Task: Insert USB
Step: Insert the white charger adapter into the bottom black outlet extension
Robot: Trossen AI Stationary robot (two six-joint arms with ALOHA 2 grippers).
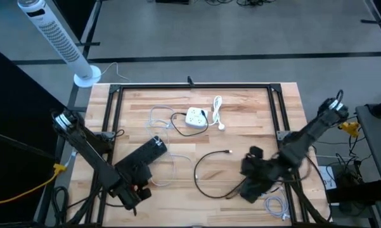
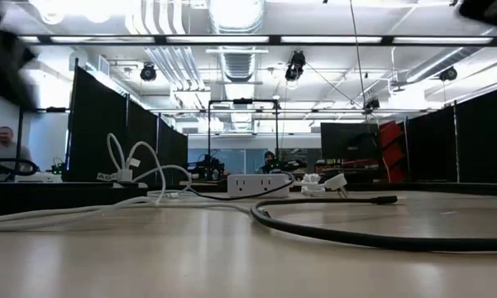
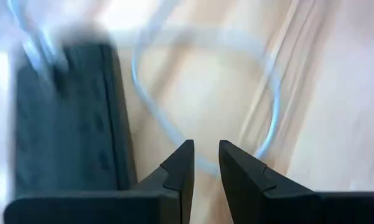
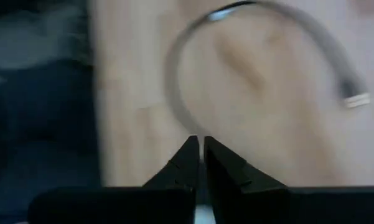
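Right now I see the white power strip [image 1: 195, 118] lying toward the far middle of the wooden surface [image 1: 253, 126], and I place everything else from it. A black cable [image 1: 206, 166] loops on the near side of the strip, its metal USB plug [image 1: 229, 152] lying free on the wood, near and to the right of the strip, not inserted. A white cable [image 1: 217, 111] coils just beside the strip on its right, and a thin clear cable [image 1: 160, 120] curls to its left.

My left end effector [image 1: 147, 175] hovers near and left of the strip, over the clear cable; its fingers [image 3: 179, 167] stand slightly parted with nothing between them in the left wrist view. My right end effector [image 1: 252, 156] sits near and right of the strip, close to the plug; its fingers [image 4: 188, 163] are pressed together and hold nothing, with the black cable's loop and plug ahead of them.

Beyond the surface's far left corner stands a white tower fan [image 1: 54, 39].
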